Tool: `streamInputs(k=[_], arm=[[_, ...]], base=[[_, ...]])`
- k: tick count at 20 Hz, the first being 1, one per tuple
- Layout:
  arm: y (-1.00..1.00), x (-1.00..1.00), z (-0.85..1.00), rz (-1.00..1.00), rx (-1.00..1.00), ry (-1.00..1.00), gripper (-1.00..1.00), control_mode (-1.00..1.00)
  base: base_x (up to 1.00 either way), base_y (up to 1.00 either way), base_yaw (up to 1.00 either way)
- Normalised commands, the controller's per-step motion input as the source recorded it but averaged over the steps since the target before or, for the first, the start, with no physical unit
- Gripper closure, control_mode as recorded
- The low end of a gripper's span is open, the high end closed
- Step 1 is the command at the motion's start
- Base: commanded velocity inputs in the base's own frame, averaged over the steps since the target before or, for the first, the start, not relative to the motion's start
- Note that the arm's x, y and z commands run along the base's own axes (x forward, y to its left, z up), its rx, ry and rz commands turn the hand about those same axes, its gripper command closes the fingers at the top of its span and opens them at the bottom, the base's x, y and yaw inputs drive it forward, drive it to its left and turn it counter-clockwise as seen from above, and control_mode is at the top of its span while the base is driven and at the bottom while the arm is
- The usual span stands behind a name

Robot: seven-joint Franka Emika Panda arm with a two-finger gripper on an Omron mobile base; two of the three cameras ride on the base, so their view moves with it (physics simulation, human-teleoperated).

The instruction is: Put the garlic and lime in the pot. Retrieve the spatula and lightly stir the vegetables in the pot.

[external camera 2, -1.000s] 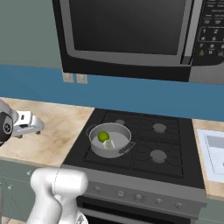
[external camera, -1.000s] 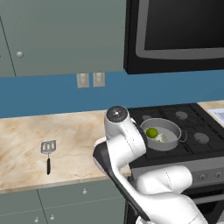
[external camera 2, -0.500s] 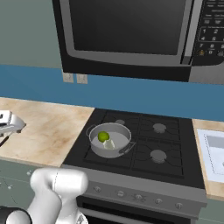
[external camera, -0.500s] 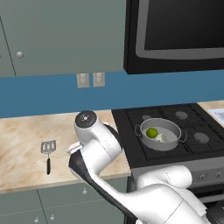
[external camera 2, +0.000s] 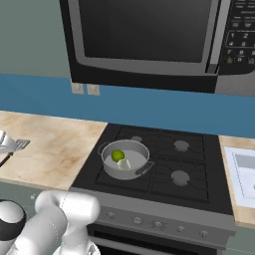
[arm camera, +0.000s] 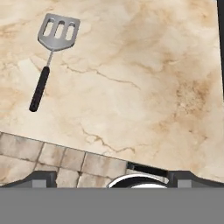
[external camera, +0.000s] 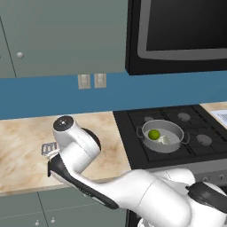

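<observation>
Above the counter (arm camera: 144, 87), the gripper (arm camera: 111, 177) seemingly spreads wide, empty, apart from the spatula (arm camera: 51, 52).

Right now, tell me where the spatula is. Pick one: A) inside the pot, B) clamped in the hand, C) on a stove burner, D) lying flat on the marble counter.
D: the spatula lies flat on the marble counter, well apart from the open hand, while the pot on the stove holds the lime and the garlic.
</observation>
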Motion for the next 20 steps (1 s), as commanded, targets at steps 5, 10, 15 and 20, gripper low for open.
streamInputs(k=[5,10,15,20], arm=[[0.39,0.31,-0.31,-0.18,0.01,0.02,-1.00,-1.00],[0.27,0.38,-0.34,-0.17,0.03,0.05,-1.00,-1.00],[0.34,0.29,-0.23,-0.18,0.05,0.00,-1.00,-1.00],[0.36,0.19,-0.16,-0.11,0.10,0.01,-1.00,-1.00]], base=[[0.00,0.00,0.00],[0.00,0.00,0.00],[0.00,0.00,0.00],[0.00,0.00,0.00]])
